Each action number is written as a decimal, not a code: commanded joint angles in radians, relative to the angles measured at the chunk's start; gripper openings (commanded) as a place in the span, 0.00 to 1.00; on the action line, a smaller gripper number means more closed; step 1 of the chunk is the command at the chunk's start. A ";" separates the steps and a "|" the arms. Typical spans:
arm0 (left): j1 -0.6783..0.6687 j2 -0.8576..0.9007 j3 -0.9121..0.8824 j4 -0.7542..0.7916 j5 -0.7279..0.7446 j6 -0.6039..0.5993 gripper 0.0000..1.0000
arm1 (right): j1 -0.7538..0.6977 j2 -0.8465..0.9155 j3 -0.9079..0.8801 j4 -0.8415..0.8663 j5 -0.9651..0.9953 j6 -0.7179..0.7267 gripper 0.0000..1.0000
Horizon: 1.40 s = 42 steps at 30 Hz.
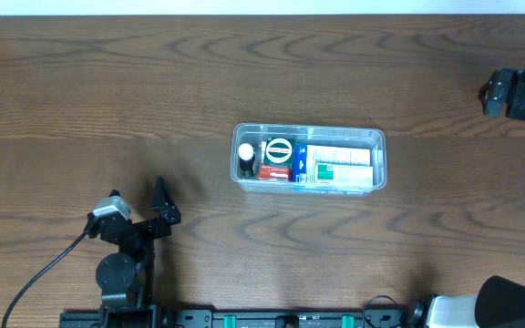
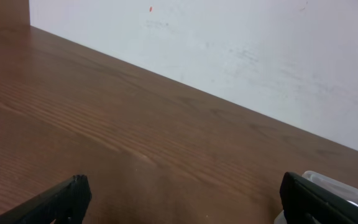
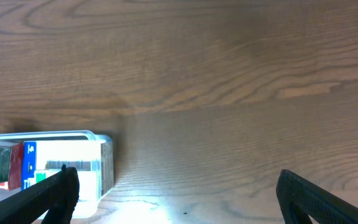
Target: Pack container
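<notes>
The container (image 1: 310,128) sits mid-bench (image 1: 108,91), full of small boxes and packets (image 1: 279,157), so I judge the packing nearly done. My left gripper (image 1: 166,202) hangs empty, jaws spread wide, well apart from it. My right gripper (image 3: 176,180) is likewise wide and empty, off to one side, leaving the tub unobstructed.

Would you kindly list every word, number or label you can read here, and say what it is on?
No text is legible in any view.
white box in the container: green and grey print, too small to read.
round label: blurred marks only.
red packet: print too small to read.
</notes>
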 commanded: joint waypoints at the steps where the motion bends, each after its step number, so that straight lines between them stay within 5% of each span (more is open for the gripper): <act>1: 0.004 -0.005 -0.018 -0.044 -0.006 0.017 0.98 | -0.007 0.005 0.003 -0.001 -0.001 0.014 0.99; 42: 0.004 -0.005 -0.018 -0.044 -0.006 0.017 0.98 | -0.032 -0.026 0.000 -0.001 -0.001 0.014 0.99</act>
